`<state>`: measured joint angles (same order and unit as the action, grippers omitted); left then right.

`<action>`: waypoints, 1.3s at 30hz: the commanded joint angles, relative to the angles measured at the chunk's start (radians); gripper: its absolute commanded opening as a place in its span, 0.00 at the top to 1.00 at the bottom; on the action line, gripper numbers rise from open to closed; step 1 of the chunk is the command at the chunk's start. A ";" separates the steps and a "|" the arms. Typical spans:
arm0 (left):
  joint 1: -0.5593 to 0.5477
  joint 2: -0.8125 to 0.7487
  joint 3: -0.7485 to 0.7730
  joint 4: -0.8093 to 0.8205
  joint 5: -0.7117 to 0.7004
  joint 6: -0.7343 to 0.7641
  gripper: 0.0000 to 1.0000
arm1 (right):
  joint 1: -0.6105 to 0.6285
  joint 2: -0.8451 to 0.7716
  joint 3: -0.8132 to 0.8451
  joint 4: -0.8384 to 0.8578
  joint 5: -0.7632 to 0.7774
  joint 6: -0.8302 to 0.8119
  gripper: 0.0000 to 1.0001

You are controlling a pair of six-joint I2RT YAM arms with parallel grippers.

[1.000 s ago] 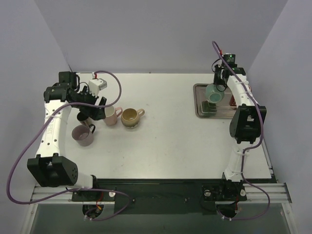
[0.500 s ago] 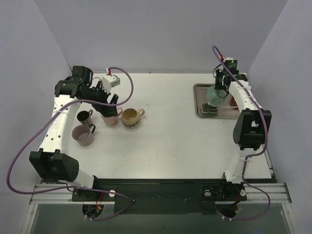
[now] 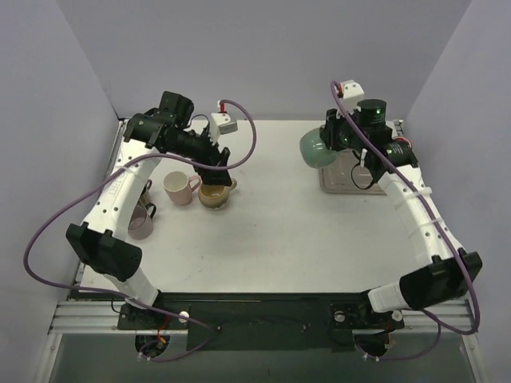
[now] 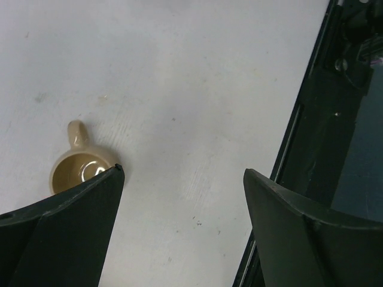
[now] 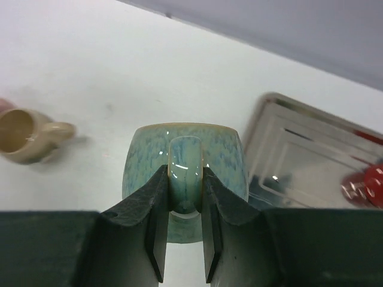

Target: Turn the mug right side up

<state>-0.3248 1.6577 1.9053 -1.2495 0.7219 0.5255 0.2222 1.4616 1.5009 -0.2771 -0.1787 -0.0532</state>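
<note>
A glossy, speckled glaze is seen on the green mug [image 5: 224,160]. The tray [image 5: 311,149] is shown in polished metal, the white surface [image 4: 179,78] matt.

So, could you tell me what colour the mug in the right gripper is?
The mug is pale green with blue speckles, best seen from the right wrist.

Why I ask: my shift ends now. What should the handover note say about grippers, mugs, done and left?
Right gripper: shut on the green mug by its handle, holding it in the air left of the tray. Which way the mug faces is unclear.
Left gripper: open and empty, over the table near the tan mug, which stands upright.
Done: green mug grasped and off the tray.
Left: turn it upright, set it down, release.
</note>
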 commanded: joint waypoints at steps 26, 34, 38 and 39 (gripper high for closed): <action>-0.169 -0.045 -0.202 0.655 0.484 -0.577 0.10 | 0.388 -0.320 -0.126 0.248 -0.245 0.084 1.00; -0.207 -0.032 -0.267 0.818 0.519 -0.731 0.38 | 0.385 -0.322 -0.180 0.351 -0.226 0.138 1.00; -0.211 -0.032 -0.281 0.874 0.516 -0.791 0.85 | 0.384 -0.325 -0.209 0.368 -0.223 0.154 1.00; -0.211 -0.042 -0.294 0.881 0.511 -0.800 1.00 | 0.382 -0.326 -0.218 0.371 -0.220 0.161 1.00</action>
<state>-0.5068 1.6413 1.6161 -0.5133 1.1931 -0.2169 0.6029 1.1660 1.2816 -0.1318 -0.4103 0.0463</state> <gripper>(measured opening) 0.264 0.197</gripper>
